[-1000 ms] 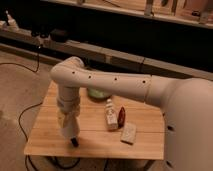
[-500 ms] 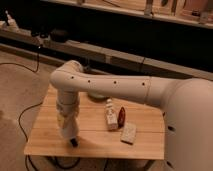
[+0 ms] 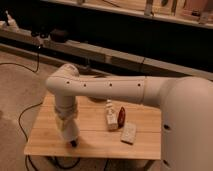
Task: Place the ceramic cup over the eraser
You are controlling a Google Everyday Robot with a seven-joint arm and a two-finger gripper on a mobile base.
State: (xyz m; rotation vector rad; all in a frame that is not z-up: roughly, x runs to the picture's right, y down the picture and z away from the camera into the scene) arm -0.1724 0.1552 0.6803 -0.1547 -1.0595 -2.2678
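Across the right and middle of the view stretches the robot's white arm (image 3: 115,89), its thick upper link running leftward to an elbow and then dropping down toward the near left part of the wooden tabletop (image 3: 95,131). At the arm's lower end the claw (image 3: 73,143) hangs just above the tabletop near its front left edge; whether it is apart or together cannot be told, and the ceramic cup cannot be made out anywhere near it. Near the tabletop's middle stands a white bottle-like figure (image 3: 110,116), upright, with a red-brown object (image 3: 121,115) just beside it on the right. A pale rectangular block (image 3: 129,133) lies flat a little in front of those two. The eraser is that pale block.
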